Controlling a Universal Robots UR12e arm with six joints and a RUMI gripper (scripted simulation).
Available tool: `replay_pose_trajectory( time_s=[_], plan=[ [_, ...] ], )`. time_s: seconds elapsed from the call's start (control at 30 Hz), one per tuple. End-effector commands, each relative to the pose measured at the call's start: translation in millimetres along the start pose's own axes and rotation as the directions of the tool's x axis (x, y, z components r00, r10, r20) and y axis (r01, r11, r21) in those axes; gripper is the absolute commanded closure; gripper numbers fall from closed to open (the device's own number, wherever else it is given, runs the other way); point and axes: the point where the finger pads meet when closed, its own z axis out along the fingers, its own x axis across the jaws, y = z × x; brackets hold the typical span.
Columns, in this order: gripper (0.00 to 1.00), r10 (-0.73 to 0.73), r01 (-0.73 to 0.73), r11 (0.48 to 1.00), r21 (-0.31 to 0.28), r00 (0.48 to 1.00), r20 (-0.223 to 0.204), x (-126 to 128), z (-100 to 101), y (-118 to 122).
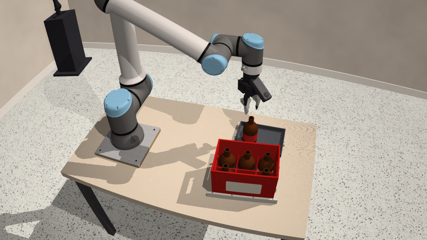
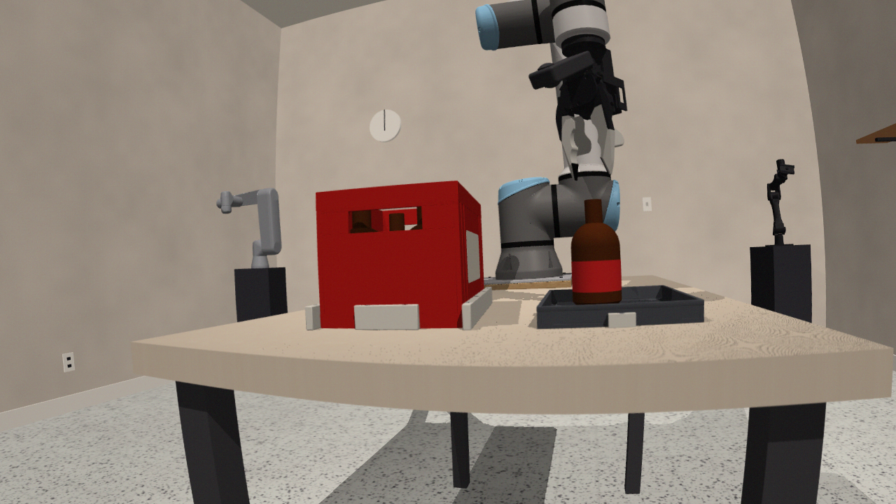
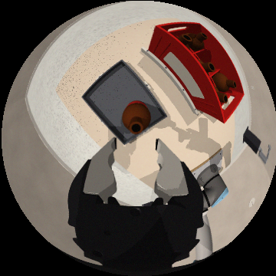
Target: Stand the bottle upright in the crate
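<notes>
The bottle point(image 1: 250, 131) point(image 2: 596, 276) point(image 3: 136, 115), brown with a red label, stands upright on the dark tray point(image 1: 270, 137) point(image 2: 657, 313) point(image 3: 111, 88), near one end. My gripper point(image 1: 251, 110) point(image 2: 591, 173) point(image 3: 136, 139) points down above the bottle's neck. Its jaws are apart with nothing between them. The red crate point(image 1: 218, 185) point(image 2: 388, 276) point(image 3: 215, 111) stands beside the tray and holds several brown bottles upright in its compartments. In the top view no neck shows in the middle compartment of the near row; its inside is hidden by the crate wall.
Light strips point(image 1: 242, 198) point(image 2: 386, 316) lie along the crate's foot. The crate's high wall stands close to the tray. The arm's base plate point(image 1: 149, 140) is at the other end of the table point(image 1: 179, 134).
</notes>
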Motion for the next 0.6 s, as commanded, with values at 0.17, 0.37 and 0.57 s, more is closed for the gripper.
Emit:
replay_pose_trajectory(
  time_s=[0.17,0.37,0.57],
  plan=[
    [0.62,0.000,0.000,1.000,0.001,1.000,0.001,-0.7,10.9,-1.0],
    [0.62,0.000,0.000,1.000,0.001,1.000,0.001,-0.7,13.5,-1.1],
    [0.62,0.000,0.000,1.000,0.001,1.000,0.001,-0.8,15.4,-1.2]
  ],
)
